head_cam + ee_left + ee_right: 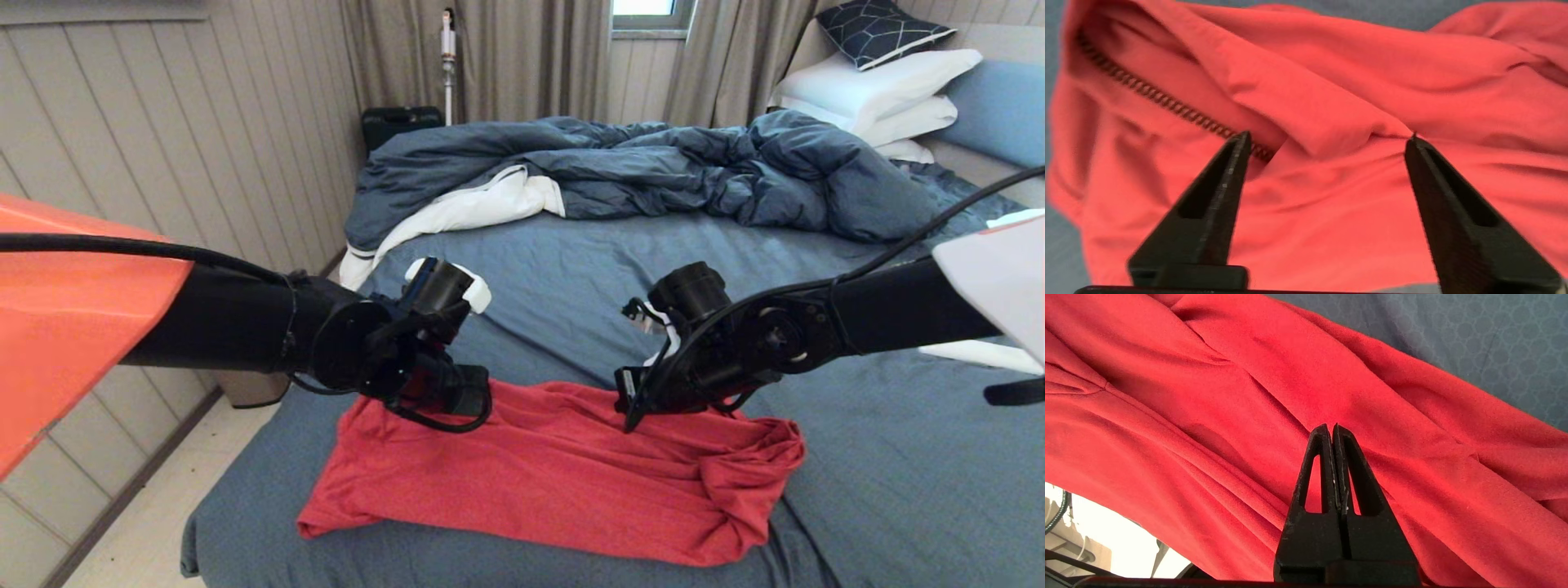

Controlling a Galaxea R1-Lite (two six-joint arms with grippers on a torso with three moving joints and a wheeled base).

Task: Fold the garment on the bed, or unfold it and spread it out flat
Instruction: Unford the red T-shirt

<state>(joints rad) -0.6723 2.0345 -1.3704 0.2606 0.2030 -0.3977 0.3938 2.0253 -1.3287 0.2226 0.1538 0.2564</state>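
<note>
The red garment [555,482] lies rumpled and partly folded across the near part of the bed [898,457], with its right end bunched up; no print shows. My left gripper [472,402] hangs open just over the garment's far left part. In the left wrist view its fingers [1329,139] straddle a raised fold of red cloth [1331,81] without holding it. My right gripper [630,412] is at the garment's far edge, right of centre. Its fingers [1329,426] are pressed together with nothing seen between them, and red cloth [1208,416] lies right behind.
A rumpled dark blue duvet [653,171] with white lining covers the far half of the bed. White pillows [882,90] are stacked at the far right. The bed's left edge drops to a pale floor [147,506] beside a panelled wall.
</note>
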